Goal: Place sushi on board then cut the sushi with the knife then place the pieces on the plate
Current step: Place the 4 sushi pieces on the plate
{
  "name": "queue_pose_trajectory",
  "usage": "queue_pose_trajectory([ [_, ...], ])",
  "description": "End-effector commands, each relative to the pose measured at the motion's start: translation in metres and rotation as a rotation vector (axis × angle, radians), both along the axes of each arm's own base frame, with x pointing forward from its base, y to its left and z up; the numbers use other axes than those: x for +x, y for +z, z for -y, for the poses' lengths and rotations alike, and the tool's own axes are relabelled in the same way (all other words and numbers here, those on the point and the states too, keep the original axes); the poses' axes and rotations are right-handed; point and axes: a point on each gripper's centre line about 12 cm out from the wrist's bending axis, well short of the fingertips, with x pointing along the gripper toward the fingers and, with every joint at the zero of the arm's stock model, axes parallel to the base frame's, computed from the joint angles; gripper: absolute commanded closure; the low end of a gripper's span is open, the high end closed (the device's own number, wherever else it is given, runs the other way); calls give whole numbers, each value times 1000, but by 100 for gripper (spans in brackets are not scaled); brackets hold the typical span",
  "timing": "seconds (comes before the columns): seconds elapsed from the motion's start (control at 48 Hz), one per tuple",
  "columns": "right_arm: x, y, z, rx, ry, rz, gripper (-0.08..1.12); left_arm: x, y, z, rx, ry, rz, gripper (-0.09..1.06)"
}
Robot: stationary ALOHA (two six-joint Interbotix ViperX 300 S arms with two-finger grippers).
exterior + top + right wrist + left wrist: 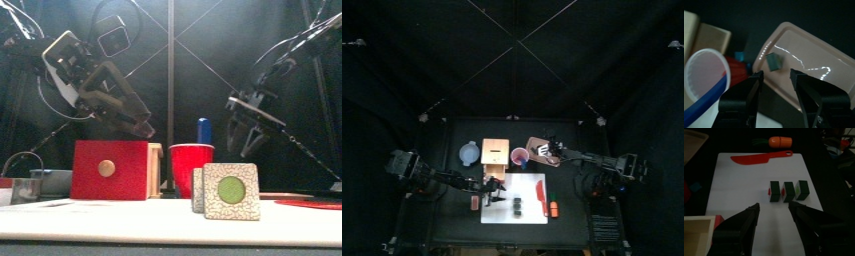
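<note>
1. Cutting is done; the knife (759, 159) is laid on the board (744, 183).
2. One piece (773, 61) is set on the tray (811, 45) behind the board; three pieces (787, 191) are left.
3. The left gripper (774, 213), over the board, and right gripper (776, 82), over the tray, are held apart, empty.

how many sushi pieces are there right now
4. Three sushi pieces stand in a row on the white cutting board; a fourth piece lies on the pink tray. No others show, though some could be hidden.
</note>
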Motion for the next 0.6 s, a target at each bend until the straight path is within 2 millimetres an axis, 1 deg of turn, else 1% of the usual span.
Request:
queue_pose_trajectory([
  [0.021,-2,34,-38,-54,139,142,22,5,13,0,-9,6,42,11],
  [0.083,0,36,-67,-64,261,194,22,6,14,0,-9,4,45,11],
  [0.104,3,35,-84,-65,335,216,22,6,15,0,-9,4,47,11],
  [0.167,8,31,-115,-66,479,247,22,7,15,0,-9,4,47,11],
  [0.312,26,16,-173,-55,736,248,22,9,17,0,-15,11,57,11],
  [0.458,47,-1,-202,-49,836,186,22,10,18,-1,-20,16,59,11],
  [0.604,68,-19,-218,-40,878,133,22,11,21,0,-21,14,70,11],
])
